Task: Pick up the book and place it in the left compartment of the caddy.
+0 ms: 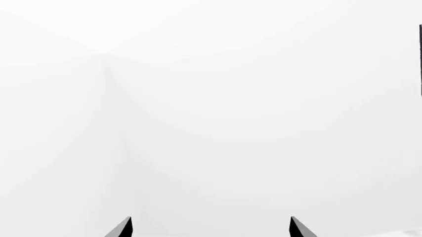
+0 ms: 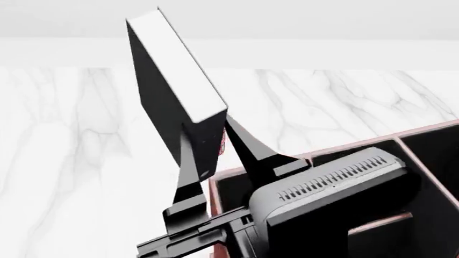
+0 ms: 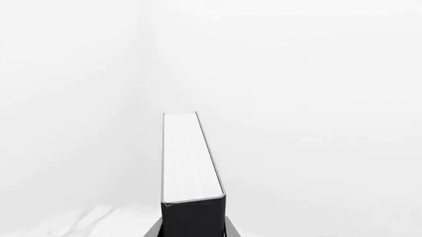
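The left pincer (image 1: pixel 209 228) is seen with black fingertips apart, nothing between them. The plain black hardcover book (image 2: pixel 172 91) is held tilted above the white marble worktop (image 2: pixel 64 156), clamped by the right pincer (image 2: pixel 215 158), beside the reddish-brown, black-lined caddy (image 2: pixel 430 156).

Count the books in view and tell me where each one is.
1. The book is held up above the marble table, clamped in the right tool, tilted, beside the caddy. The arm hides part of the caddy, so others may be hidden.
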You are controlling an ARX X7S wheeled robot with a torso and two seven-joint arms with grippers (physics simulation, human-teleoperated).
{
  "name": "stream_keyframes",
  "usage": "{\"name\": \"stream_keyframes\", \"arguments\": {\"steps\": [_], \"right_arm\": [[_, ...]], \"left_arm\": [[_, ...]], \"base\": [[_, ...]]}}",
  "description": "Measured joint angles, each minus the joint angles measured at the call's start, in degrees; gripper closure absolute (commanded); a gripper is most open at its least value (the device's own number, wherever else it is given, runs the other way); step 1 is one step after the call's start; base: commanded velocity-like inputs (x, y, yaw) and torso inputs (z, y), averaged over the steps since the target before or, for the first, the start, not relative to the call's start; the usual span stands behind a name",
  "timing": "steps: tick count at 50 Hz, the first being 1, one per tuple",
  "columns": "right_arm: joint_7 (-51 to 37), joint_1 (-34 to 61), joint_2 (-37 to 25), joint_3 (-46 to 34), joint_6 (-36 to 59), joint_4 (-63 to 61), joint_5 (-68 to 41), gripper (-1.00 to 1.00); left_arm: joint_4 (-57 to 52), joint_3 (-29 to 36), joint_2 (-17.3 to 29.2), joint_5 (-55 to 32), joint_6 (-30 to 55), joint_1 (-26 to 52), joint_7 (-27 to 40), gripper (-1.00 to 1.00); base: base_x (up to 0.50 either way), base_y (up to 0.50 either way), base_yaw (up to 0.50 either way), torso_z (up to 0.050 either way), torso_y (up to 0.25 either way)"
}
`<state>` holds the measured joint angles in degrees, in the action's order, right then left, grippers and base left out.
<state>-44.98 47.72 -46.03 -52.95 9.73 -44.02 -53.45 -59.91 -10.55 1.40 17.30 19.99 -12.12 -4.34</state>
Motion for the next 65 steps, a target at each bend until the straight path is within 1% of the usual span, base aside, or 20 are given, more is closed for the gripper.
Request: {"name": "stream_keyframes", "arguments": {"steps": [11,23,32,49,65], "right_arm": [[-3.70,-3.92,-5.73,2.81,-3.47,-4.15,-0.26,1.00],[-6.50,-11.02,-12.50,5.64,-10.11,-5.86,1.27,1.00],[-7.63,-15.58,-15.76,6.60,-14.01,-6.30,3.06,1.00],[-8.05,-22.90,-18.11,6.25,-19.16,-3.85,6.36,1.00],[-7.35,-26.37,-17.02,5.31,-21.16,0.73,8.17,1.00]], "left_arm": [[0.00,-0.16,0.00,-0.23,-0.20,-0.09,0.08,-1.00],[0.00,-0.06,0.00,-0.18,-0.09,-0.05,0.10,-1.00],[0.00,-0.05,0.00,-0.18,-0.24,-0.19,0.17,-1.00],[0.00,0.33,0.00,0.25,-0.01,0.01,0.16,-1.00],[0.00,0.34,0.00,0.19,-0.45,-0.33,0.35,-1.00]], "base": [[0.00,0.00,0.00,0.000,0.001],[0.00,0.00,0.00,0.000,0.002],[0.00,0.00,0.00,0.000,0.001],[0.00,0.00,0.00,0.001,0.001],[0.00,0.00,0.00,0.000,0.001]]}}
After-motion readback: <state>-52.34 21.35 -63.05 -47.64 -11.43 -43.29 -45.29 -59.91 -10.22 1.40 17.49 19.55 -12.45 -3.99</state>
